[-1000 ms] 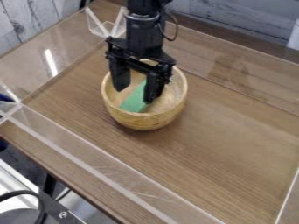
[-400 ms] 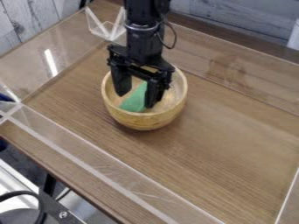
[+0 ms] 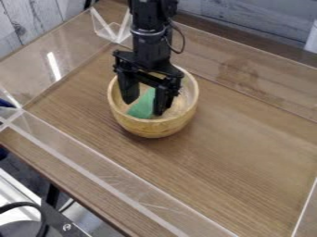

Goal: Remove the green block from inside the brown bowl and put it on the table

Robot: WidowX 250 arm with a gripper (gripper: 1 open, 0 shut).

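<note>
Green block point(image 3: 144, 104), flat, plain-surfaced

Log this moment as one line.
gripper: open, lowered at bowl | green block: inside brown bowl, not yet on table | grasp: none evident

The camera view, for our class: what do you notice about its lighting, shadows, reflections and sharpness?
Camera view: even, soft light on the tabletop; pale reflections along the clear acrylic wall; the inside of the bowl darker beneath the black gripper; fine detail soft throughout, so the green block's edges look smudged.
</note>
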